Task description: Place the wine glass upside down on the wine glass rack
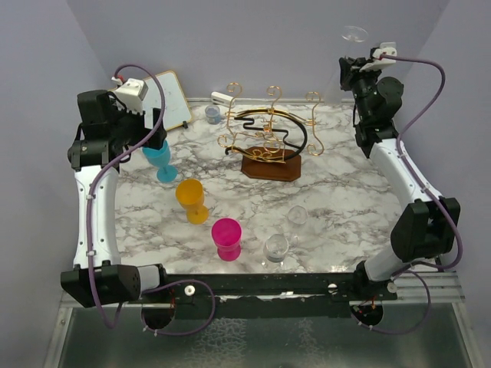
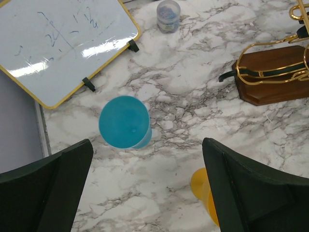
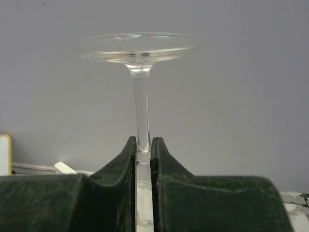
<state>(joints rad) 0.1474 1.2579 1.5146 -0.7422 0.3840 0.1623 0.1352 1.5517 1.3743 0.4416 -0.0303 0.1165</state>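
The glass is up in the air in the right claw, whose jaws are clamped on the thin stem. The round foot stands above the claw and the bowl hangs below it, hidden by the fingers, so the glass is already inverted. The rack sits well apart, below the claw and off to its left, on the counter. The grip is the first worry: smooth glass pinched on a narrow stem can twist or slide under the bowl's weight during a swing, and a harder squeeze might snap it. The wire is the second worry. The stem has to slip into a gold loop with the foot riding over it, and the curled tips crowd the way in. A slightly low or skewed approach could knock the foot or bowl against the wire, or shove the rack on its wooden base. With the bowl out of sight, its clearance is hard to judge. The left claw hangs with jaws wide apart, holding nothing. A blue glass stands under it and an orange glass is near, so a downward drift could tip them.
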